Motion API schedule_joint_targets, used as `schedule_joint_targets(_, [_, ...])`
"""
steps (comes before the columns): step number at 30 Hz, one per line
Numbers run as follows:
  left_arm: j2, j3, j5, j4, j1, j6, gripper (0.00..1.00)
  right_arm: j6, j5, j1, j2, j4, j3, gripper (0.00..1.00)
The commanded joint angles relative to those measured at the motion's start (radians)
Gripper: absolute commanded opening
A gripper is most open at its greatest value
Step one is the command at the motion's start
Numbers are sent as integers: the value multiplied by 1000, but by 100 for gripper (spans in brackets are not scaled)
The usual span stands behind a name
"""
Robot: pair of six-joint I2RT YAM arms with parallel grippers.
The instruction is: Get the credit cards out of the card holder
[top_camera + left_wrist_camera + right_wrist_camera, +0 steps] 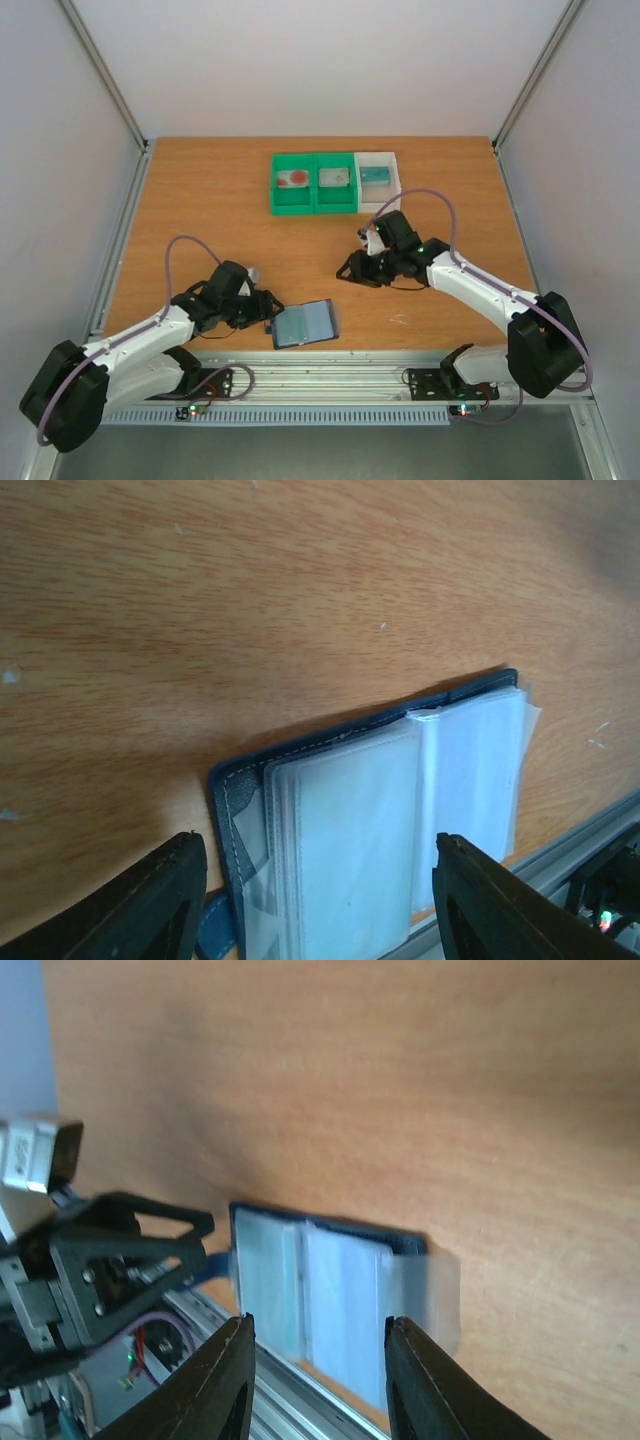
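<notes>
The card holder lies open near the table's front edge, its clear sleeves facing up. My left gripper is at its left end, open, with a fingertip on each side of the left panel. My right gripper hovers farther back and to the right, open and empty. It points toward the holder. One credit card with a red blotch lies in the green bin. A teal card lies in the white bin.
A green two-compartment bin and a white bin stand side by side at the back centre. The green bin's right compartment holds a greyish card. An aluminium rail runs along the near table edge. The left arm shows in the right wrist view.
</notes>
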Motion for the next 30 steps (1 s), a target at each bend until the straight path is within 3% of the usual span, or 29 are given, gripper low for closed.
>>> schedule_joint_targets(1, [41, -29, 21, 135, -4, -16, 62, 55, -27, 65, -18, 113, -86, 38])
schedule_joint_targets(9, [83, -41, 53, 198, -4, -22, 54, 93, 19, 203, 76, 183, -154, 38])
schedule_joint_targets(20, [143, -67, 118, 334, -4, -44, 53, 124, 62, 294, 197, 225, -170, 32])
schedule_joint_targets(26, [193, -79, 169, 428, -4, -69, 52, 135, 97, 313, 221, 235, -172, 21])
schedule_joint_targets(30, [196, -75, 195, 441, -4, -74, 52, 147, 160, 314, 179, 226, -201, 6])
